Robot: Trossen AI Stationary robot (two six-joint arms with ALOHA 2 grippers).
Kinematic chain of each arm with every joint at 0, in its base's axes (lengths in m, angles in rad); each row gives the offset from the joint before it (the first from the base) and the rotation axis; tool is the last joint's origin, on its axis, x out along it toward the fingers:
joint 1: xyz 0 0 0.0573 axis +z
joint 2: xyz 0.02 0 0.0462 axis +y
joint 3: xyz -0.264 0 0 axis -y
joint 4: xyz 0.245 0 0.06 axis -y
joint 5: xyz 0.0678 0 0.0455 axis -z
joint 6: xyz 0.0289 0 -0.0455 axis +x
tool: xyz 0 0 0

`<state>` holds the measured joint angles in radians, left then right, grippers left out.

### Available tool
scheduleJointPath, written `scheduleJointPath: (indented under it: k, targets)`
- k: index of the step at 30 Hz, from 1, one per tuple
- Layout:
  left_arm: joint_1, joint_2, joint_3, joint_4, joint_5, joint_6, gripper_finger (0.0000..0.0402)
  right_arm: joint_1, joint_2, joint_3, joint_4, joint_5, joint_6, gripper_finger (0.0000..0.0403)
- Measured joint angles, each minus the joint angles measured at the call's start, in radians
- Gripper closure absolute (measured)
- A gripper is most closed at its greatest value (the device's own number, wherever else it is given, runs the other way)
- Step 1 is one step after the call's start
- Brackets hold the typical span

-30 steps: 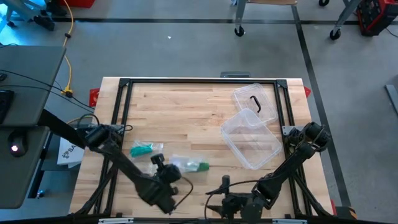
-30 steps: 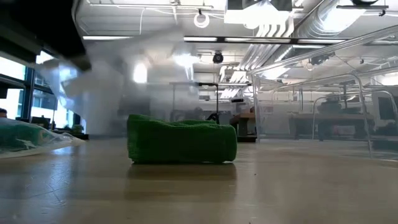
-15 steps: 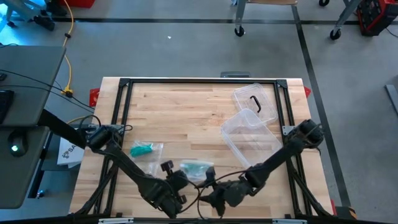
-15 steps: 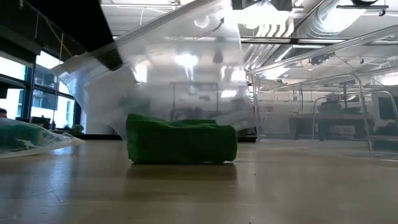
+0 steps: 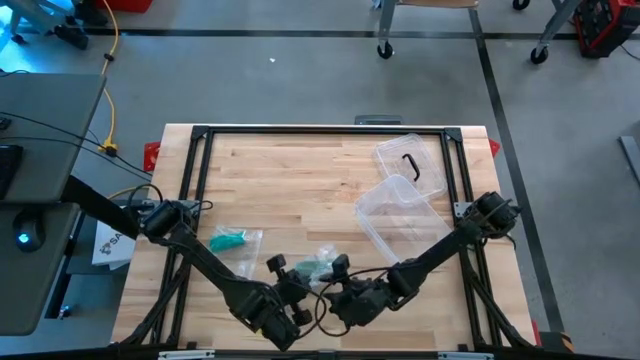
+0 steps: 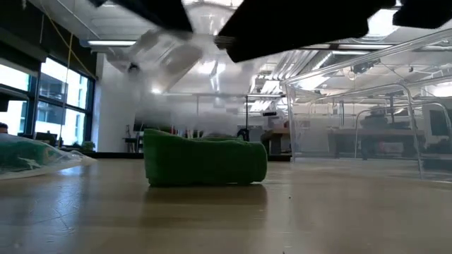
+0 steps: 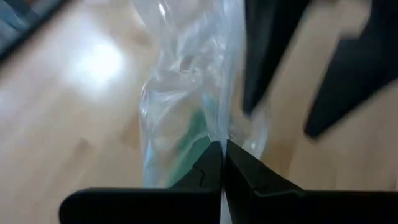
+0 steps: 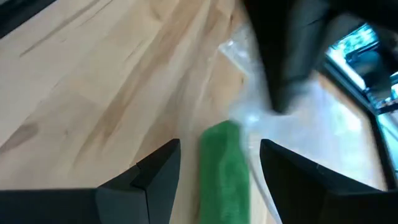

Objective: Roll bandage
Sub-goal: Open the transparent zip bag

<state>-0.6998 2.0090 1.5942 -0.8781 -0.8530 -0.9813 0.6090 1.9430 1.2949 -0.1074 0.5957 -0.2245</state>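
Note:
A green bandage [image 6: 205, 162] lies flat on the wooden table near its front edge; the right wrist view shows it too [image 8: 225, 171]. A clear plastic bag [image 6: 166, 53] hangs bunched above it, with my left gripper [image 7: 222, 155] shut on it. Whether the bandage's far end is still inside the bag, I cannot tell. My right gripper [image 8: 219, 144] hovers open just right of the left one [image 5: 303, 283], its fingers to either side of the bandage and above it, touching nothing. My left gripper pinches the clear bag's crumpled plastic [image 7: 219, 134] between its two shut fingertips, slanting down from the table's near left. The number of layers cannot be told. The bag is lifted off the table and bunched, slack beyond the fingers.
A second clear bag with a teal bandage [image 5: 232, 240] lies to the left. A clear plastic container [image 5: 405, 222] and its lid [image 5: 410, 165] stand at the right. The far half of the table [image 5: 300, 170] is bare wood at its left and middle.
My left gripper has carried the bag toward the table's right, turning, and the bag has risen off the table and bunched up. The green bandage has stayed where it lay. My right gripper has swung toward the table's far side and down, rolling, until it is over the bandage.

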Motion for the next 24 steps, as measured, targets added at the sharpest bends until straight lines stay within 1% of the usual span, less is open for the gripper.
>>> scheduleJointPath:
  k: [3,5,7,9,11,15,17,20,21,22,24]
  targets:
    - [0.000,0.000,0.032,0.001,-0.111,0.033,0.0401,0.000,0.000,0.000,-0.037,-0.028,0.040,0.0190]
    - [-0.002,0.000,0.052,0.003,-0.164,0.059,0.0401,0.000,0.000,0.000,-0.074,-0.057,0.077,0.0190]
    - [-0.002,0.000,0.070,-0.007,-0.191,0.091,0.0401,0.000,0.000,0.000,-0.087,-0.080,0.086,0.0190]
    - [-0.002,-0.001,0.087,-0.033,-0.194,0.101,0.0401,0.002,0.000,0.000,-0.075,-0.085,0.050,0.0190]
    - [0.003,-0.002,0.090,-0.084,-0.176,0.082,0.0401,0.012,0.000,0.000,-0.043,-0.075,-0.002,0.0190]
    - [0.012,-0.002,0.090,-0.247,-0.101,-0.053,0.0401,0.031,0.000,0.000,0.032,-0.017,-0.062,0.0190]
    - [0.013,-0.002,0.090,-0.292,-0.065,-0.094,0.0401,0.035,0.000,0.000,0.054,0.029,-0.049,0.0190]
    - [0.013,-0.002,0.090,-0.292,-0.025,-0.091,0.0401,0.024,0.000,0.000,0.090,0.075,0.033,0.0190]
    - [0.013,-0.002,0.090,-0.289,-0.007,-0.085,0.0401,0.017,0.000,0.000,0.108,0.063,0.060,0.0190]
    - [0.013,-0.002,0.090,-0.286,0.013,-0.083,0.0401,0.009,0.000,0.000,0.121,0.028,0.085,0.0190]
    - [0.014,-0.002,0.090,-0.285,0.049,-0.081,0.0401,-0.011,-0.001,0.000,0.138,-0.074,0.126,0.0190]
